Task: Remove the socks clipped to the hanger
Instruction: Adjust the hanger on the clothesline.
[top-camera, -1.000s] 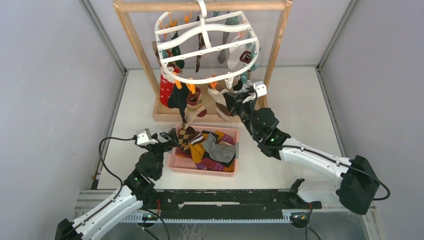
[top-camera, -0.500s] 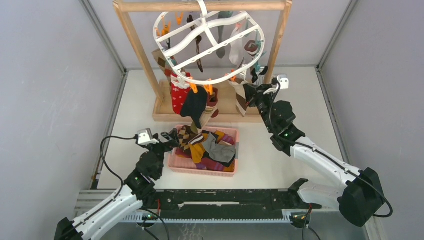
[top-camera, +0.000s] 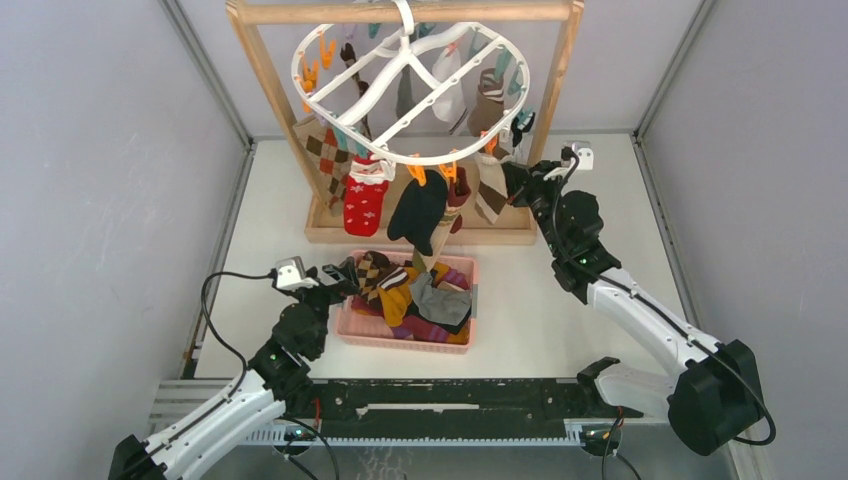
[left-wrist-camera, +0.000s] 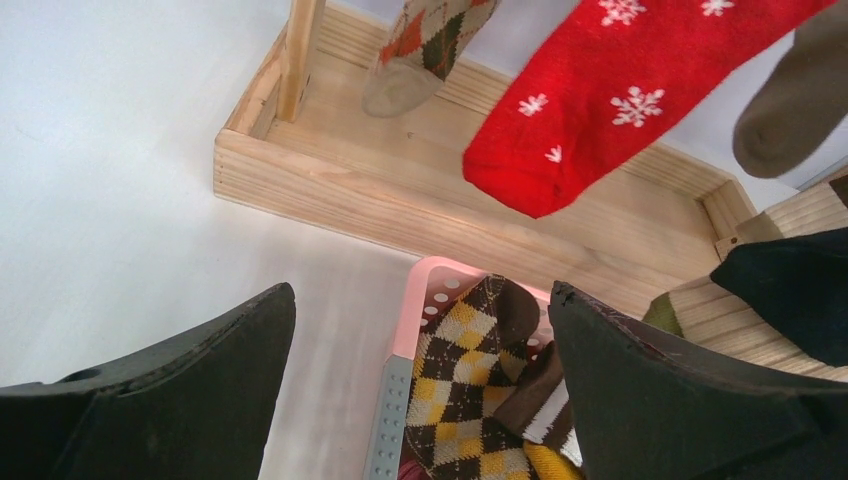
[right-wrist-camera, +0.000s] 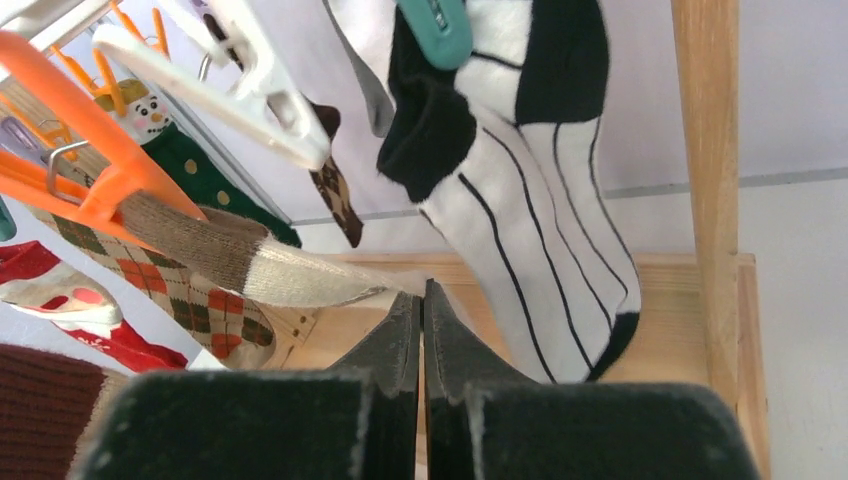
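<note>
The white ring hanger (top-camera: 405, 62) hangs from the wooden stand, with several socks still clipped on. Among them are a red snowflake sock (top-camera: 362, 205), a black one (top-camera: 415, 210) and an argyle one (top-camera: 325, 160). My right gripper (top-camera: 515, 180) is shut on the toe of a beige sock with a brown cuff (right-wrist-camera: 290, 275). That sock stretches taut from an orange clip (right-wrist-camera: 90, 150) to my right gripper (right-wrist-camera: 422, 290). A white black-striped sock (right-wrist-camera: 530, 230) hangs beside it. My left gripper (left-wrist-camera: 420, 290) stands open and holds nothing, above the left rim of the pink basket (left-wrist-camera: 415, 310).
The pink basket (top-camera: 350, 328) holds a pile of loose socks, with a brown-yellow argyle one (left-wrist-camera: 480, 380) on top at the left. The wooden stand (top-camera: 270, 80) has an upright post (right-wrist-camera: 705, 150) just right of the right gripper. Grey walls close in both sides.
My right gripper has moved right and back with the beige sock's toe. The hanger has turned with the pull, so its socks have swung round. The left arm has not moved.
</note>
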